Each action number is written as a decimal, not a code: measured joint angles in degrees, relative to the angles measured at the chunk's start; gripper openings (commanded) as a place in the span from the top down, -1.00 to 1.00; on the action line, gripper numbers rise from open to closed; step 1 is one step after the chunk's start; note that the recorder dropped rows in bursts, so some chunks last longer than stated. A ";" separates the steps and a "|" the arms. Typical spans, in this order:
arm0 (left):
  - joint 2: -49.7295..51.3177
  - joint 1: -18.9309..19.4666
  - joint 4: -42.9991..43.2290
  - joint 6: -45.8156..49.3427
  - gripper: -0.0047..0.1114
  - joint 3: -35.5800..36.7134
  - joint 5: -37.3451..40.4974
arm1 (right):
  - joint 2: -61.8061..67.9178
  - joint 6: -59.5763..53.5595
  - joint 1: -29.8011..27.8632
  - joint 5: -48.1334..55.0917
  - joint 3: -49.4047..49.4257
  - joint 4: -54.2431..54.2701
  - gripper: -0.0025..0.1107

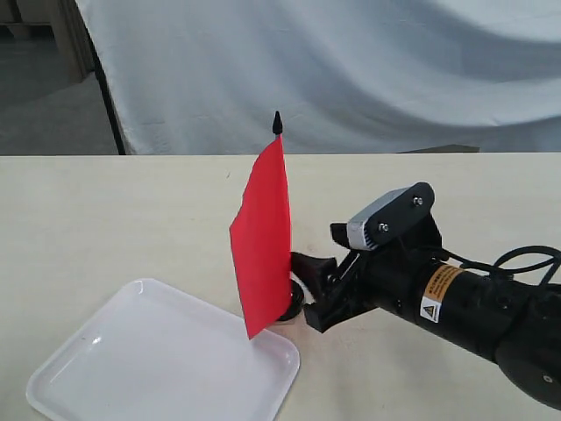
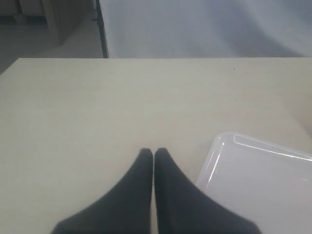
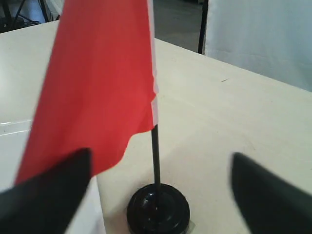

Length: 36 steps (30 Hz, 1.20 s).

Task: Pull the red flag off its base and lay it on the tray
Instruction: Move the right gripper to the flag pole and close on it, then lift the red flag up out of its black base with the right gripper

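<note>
The red flag (image 1: 262, 250) stands upright in its base (image 1: 292, 304), its black tip (image 1: 277, 122) pointing up. In the right wrist view the red flag (image 3: 97, 83) hangs from the thin black stick (image 3: 155, 153), which is set in the round black base (image 3: 158, 208). My right gripper (image 3: 161, 170) is open, one finger on each side of the stick, not touching it. In the exterior view the right gripper (image 1: 308, 294) sits well above the base, right beside the flag. The white tray (image 1: 166, 364) lies front left. My left gripper (image 2: 153, 154) is shut on nothing, beside the tray (image 2: 258, 180).
A pale wooden table (image 1: 105, 219) carries everything. A white cloth backdrop (image 1: 351, 70) hangs behind its far edge. The right arm's black body and cable (image 1: 491, 303) lie over the table's right side. The tray's near corner (image 1: 285, 360) lies just in front of the base.
</note>
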 measured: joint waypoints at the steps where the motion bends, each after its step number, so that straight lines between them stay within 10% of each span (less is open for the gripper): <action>1: 0.00 0.00 0.00 0.00 0.89 0.00 0.00 | -0.23 0.24 0.00 0.64 0.00 0.00 -0.89; 33: 0.00 0.00 0.00 0.00 0.89 0.00 0.00 | 17.48 5.68 1.45 -2.85 -16.21 -5.20 -0.89; 36: 0.00 0.00 0.00 0.00 0.89 0.00 0.00 | 17.90 5.18 2.40 -2.99 -16.86 -5.33 -0.64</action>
